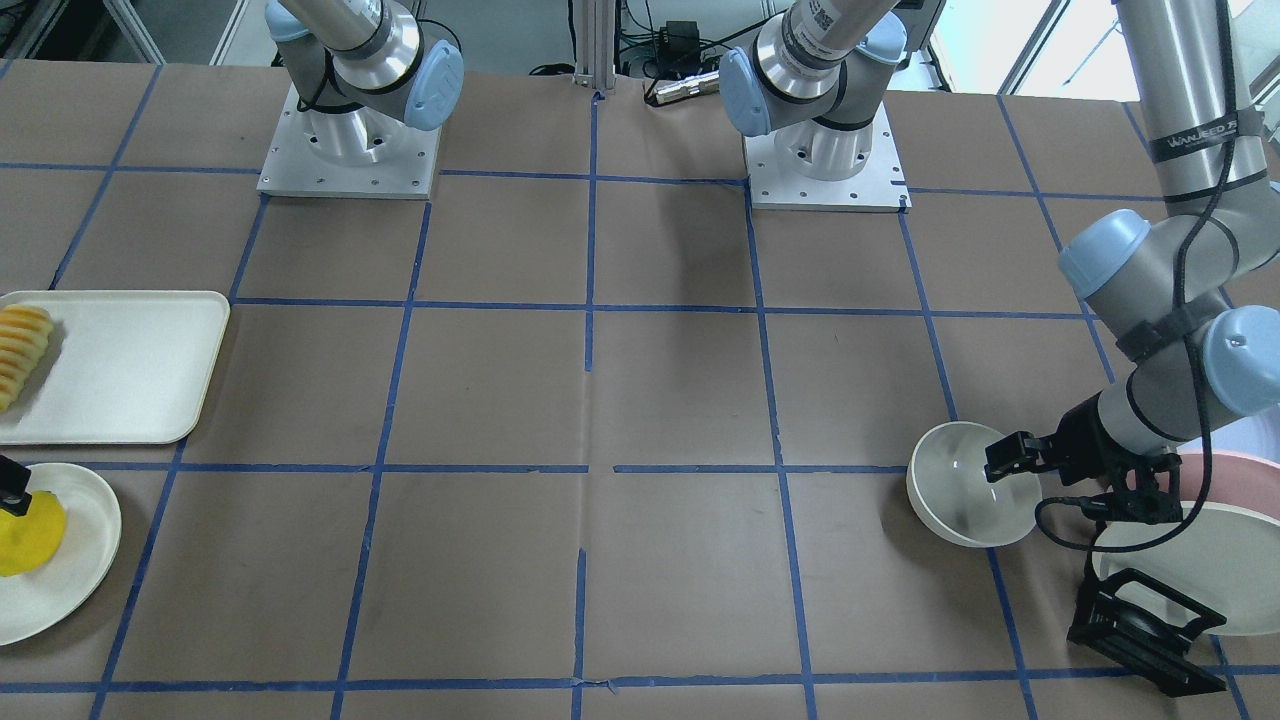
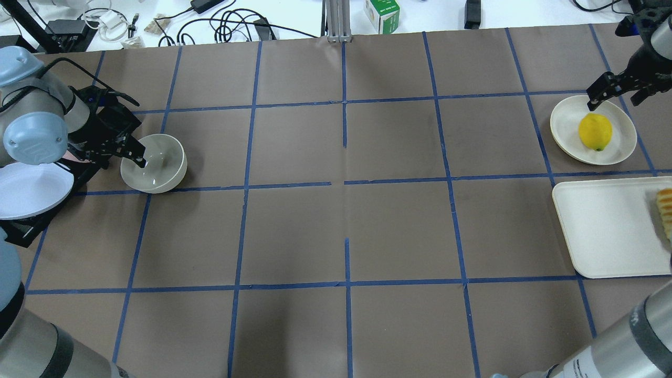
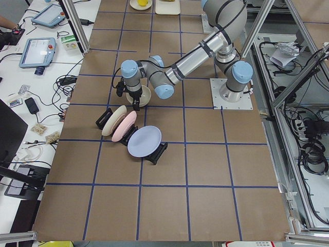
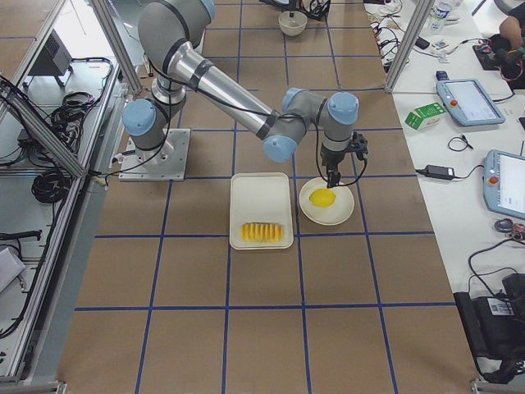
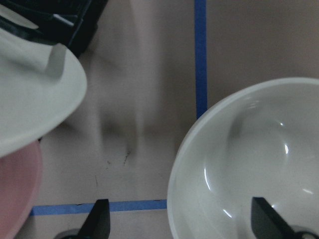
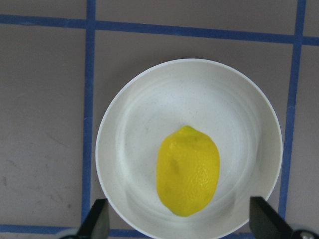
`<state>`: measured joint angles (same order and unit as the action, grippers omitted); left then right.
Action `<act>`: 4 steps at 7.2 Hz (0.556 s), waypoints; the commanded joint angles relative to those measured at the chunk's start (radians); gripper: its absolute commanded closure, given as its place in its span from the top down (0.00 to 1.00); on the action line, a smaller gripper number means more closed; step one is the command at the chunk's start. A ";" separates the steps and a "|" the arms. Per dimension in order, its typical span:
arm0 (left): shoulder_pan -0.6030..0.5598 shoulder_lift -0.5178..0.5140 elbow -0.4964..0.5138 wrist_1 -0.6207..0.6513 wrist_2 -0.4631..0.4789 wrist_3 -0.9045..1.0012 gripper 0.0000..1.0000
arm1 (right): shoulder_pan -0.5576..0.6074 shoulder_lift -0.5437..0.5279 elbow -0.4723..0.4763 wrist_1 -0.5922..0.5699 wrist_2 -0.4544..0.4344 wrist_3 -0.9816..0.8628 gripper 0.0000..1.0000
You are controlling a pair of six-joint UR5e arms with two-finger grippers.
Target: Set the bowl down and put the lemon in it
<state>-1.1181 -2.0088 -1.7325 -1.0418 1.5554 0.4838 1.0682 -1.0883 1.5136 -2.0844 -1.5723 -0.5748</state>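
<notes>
The off-white bowl stands on the table at the left, but at the right in the front view. My left gripper is open and straddles the bowl's near rim, one finger inside and one outside; the left wrist view shows the bowl between the spread fingertips. The yellow lemon lies on a flat cream plate at the far right. My right gripper hangs open and empty just above it; the right wrist view looks straight down on the lemon.
A black rack with upright white and pink plates stands right behind my left gripper. A white tray with a row of pale orange-yellow slices lies beside the lemon's plate.
</notes>
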 commanded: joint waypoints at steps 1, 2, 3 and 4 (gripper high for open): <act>0.000 -0.007 -0.019 0.028 0.002 -0.004 1.00 | -0.013 0.073 -0.001 -0.051 0.009 0.006 1.00; 0.000 -0.021 -0.019 0.029 0.000 -0.004 0.97 | -0.014 0.097 -0.006 -0.052 0.015 0.010 1.00; 0.000 -0.037 -0.018 0.045 0.000 -0.008 0.93 | -0.017 0.108 -0.006 -0.051 0.014 0.032 1.00; 0.000 -0.051 -0.018 0.051 0.002 -0.030 0.90 | -0.017 0.120 -0.006 -0.052 0.012 0.035 1.00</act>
<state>-1.1182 -2.0419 -1.7502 -1.0019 1.5558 0.4723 1.0523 -0.9859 1.5086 -2.1353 -1.5597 -0.5505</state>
